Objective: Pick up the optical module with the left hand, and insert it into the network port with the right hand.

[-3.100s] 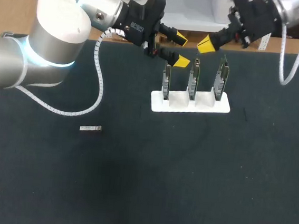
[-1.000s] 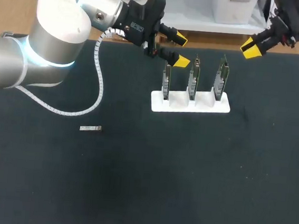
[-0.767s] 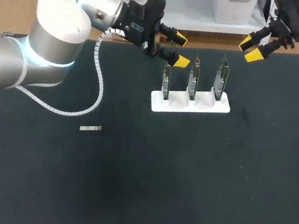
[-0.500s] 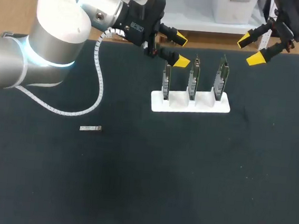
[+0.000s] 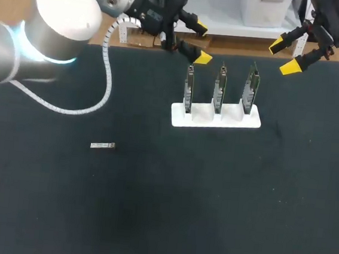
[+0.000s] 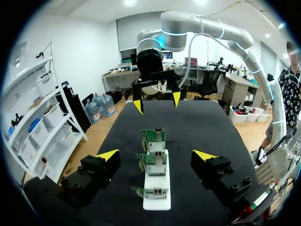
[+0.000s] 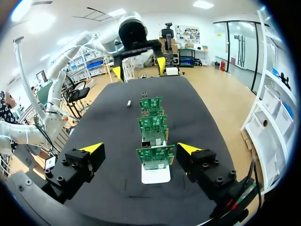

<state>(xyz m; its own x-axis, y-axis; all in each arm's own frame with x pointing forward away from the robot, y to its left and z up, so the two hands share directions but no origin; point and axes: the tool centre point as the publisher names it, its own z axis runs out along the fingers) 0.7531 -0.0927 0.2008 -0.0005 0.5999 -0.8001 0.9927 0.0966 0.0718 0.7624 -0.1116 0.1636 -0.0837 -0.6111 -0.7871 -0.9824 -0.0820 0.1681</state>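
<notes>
The optical module (image 5: 103, 146), a small silver bar, lies flat on the dark table at the left, far from both grippers; from the right wrist it is a tiny piece (image 7: 129, 103) beside the boards. Three green network boards (image 5: 219, 87) stand upright in a white holder (image 5: 215, 117). My left gripper (image 5: 200, 43) hangs open and empty just behind the left end of the row. My right gripper (image 5: 284, 56) is open and empty behind the right end. Each wrist view looks along the row: left gripper (image 6: 155, 156), right gripper (image 7: 140, 149).
The boards (image 6: 153, 162) in their white holder (image 6: 156, 202) are the only upright obstacle. A white coiled cable (image 5: 106, 67) hangs from the left arm over the table's back left. The other arm's gripper shows beyond the row in each wrist view.
My right gripper, shut a second ago, has spread its fingers wide at the back right. My left arm has lifted and drawn back slightly. The module has not moved.
</notes>
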